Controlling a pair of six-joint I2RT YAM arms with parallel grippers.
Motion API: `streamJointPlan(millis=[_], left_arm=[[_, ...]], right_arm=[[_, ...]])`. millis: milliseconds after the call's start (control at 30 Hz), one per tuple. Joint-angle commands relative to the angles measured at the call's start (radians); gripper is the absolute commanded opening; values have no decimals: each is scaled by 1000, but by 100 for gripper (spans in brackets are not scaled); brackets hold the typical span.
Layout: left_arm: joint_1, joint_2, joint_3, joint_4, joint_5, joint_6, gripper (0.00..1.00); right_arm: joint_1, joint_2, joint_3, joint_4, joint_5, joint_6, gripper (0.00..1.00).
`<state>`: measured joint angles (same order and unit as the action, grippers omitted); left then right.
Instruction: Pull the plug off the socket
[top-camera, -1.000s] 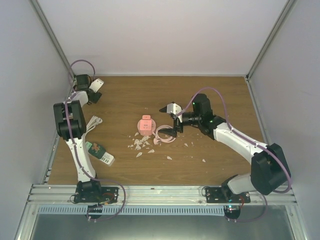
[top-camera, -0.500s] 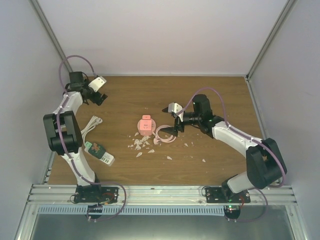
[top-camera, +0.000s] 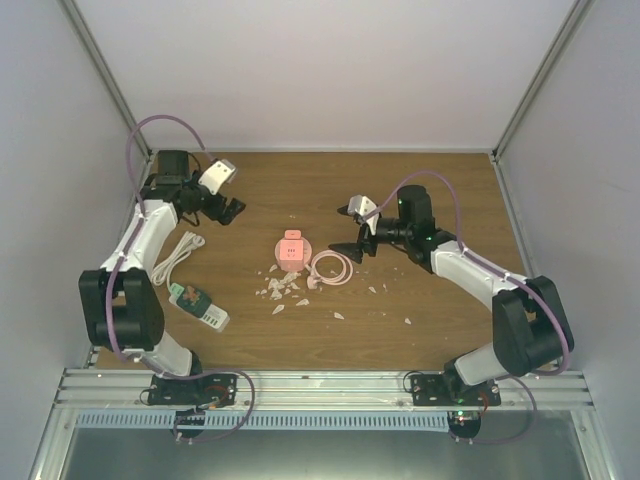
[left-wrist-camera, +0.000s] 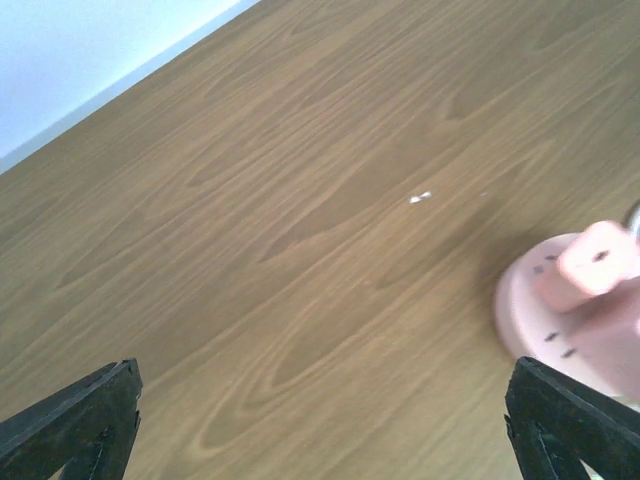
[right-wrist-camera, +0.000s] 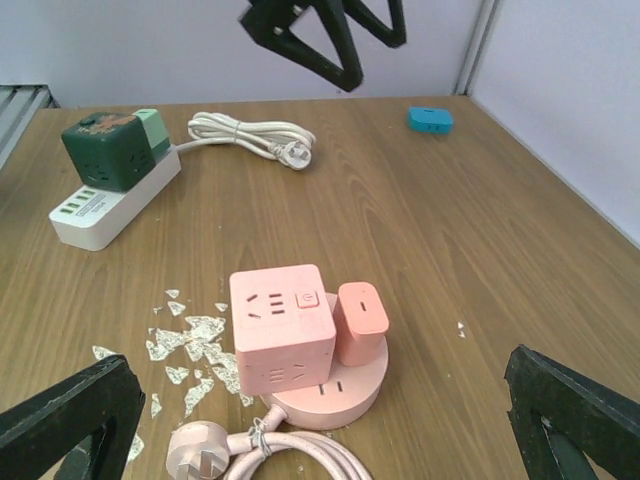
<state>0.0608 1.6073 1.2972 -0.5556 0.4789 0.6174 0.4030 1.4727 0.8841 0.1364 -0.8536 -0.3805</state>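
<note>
A pink cube socket (right-wrist-camera: 283, 325) stands on a round pink base (right-wrist-camera: 372, 381) at the table's middle, also seen in the top view (top-camera: 291, 250). A small pink plug (right-wrist-camera: 361, 322) sits on the base by the cube's side that faces away from my arms. Its pink cable (top-camera: 330, 266) lies coiled to the right. My right gripper (top-camera: 348, 230) is open and empty, just right of the socket, which lies between its fingertips in the right wrist view (right-wrist-camera: 320, 400). My left gripper (top-camera: 230, 208) is open and empty, above bare wood left of the socket; the left wrist view (left-wrist-camera: 320, 400) shows the socket (left-wrist-camera: 575, 305) at the right edge.
A white power strip with a dark green cube (top-camera: 200, 303) lies at the near left, with a white cable (top-camera: 178, 252) behind it. White chips (top-camera: 280, 290) are scattered in front of the socket. A small blue block (right-wrist-camera: 430, 120) lies near the far wall. Walls close in three sides.
My left arm has swung from the back-left corner toward the table's middle. My right gripper has drawn back a little to the right, away from the pink cable.
</note>
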Motion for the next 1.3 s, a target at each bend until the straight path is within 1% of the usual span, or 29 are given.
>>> streamJointPlan(millis=[0,100,200,300,467,533,667,800,967,1267], left_arm=[[-100,-111,-45,-50,-56,-156,99],[-210,-159,-92,-81,-103,-240,99],[-316,-167,-109,-113,-151,-320,99],[-381,-171,-114,-110,-176,-407,99],[-506,-159,-142,-87,-328,-565,99],[-545,-142,-152,-84,-366,-604,99],[-593,-89,-157,-96,-427,-686,99],[-615,-34,-158,-89,-471,-744,99],[-650,34,-157,-76,-508,-760,99],[-657,114,-98,-53,-572,-795,98]], right_arm=[[-18,-15,-8,37,16,22,100],[-29,-23,-9,38,22,20,100],[-35,-33,-10,37,26,11,100],[-36,-37,-9,34,29,9,100],[-38,-47,-10,30,42,-8,100],[-37,-51,-10,28,50,-13,100],[-39,-58,-12,26,51,-20,100],[-39,-57,-12,26,49,-24,100],[-39,-55,-10,19,45,-35,100],[-39,-55,-14,15,41,-40,100]])
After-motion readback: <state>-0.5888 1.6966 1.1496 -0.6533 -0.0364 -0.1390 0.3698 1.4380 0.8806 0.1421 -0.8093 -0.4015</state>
